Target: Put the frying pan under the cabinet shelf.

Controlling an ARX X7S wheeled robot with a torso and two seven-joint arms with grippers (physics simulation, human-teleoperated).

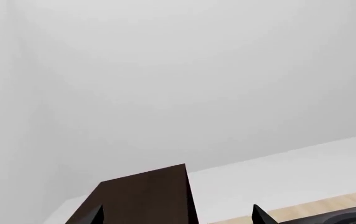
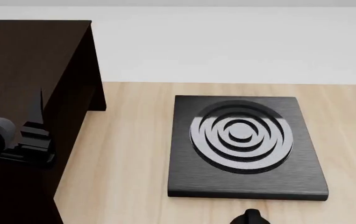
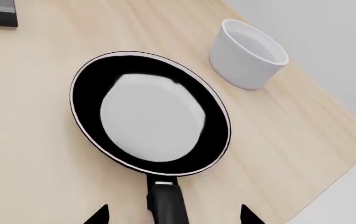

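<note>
The frying pan [image 3: 150,112], glossy black with a thin pale rim, lies flat on the wooden table in the right wrist view. Its black handle [image 3: 165,200] points toward my right gripper [image 3: 173,215]. That gripper is open, with one fingertip on each side of the handle and clear of it. The pan is out of the head view. The dark brown cabinet shelf [image 2: 34,65] stands at the table's left. My left gripper [image 1: 178,217] is open and empty, above the cabinet's top [image 1: 144,196]. It also shows in the head view [image 2: 39,116].
A square black burner plate [image 2: 246,144] with concentric rings lies mid-table, right of the cabinet. A white bowl-like pot [image 3: 250,53] stands beyond the pan near the table's edge. A white wall runs behind the table. A black part [image 2: 251,217] shows at the head view's bottom edge.
</note>
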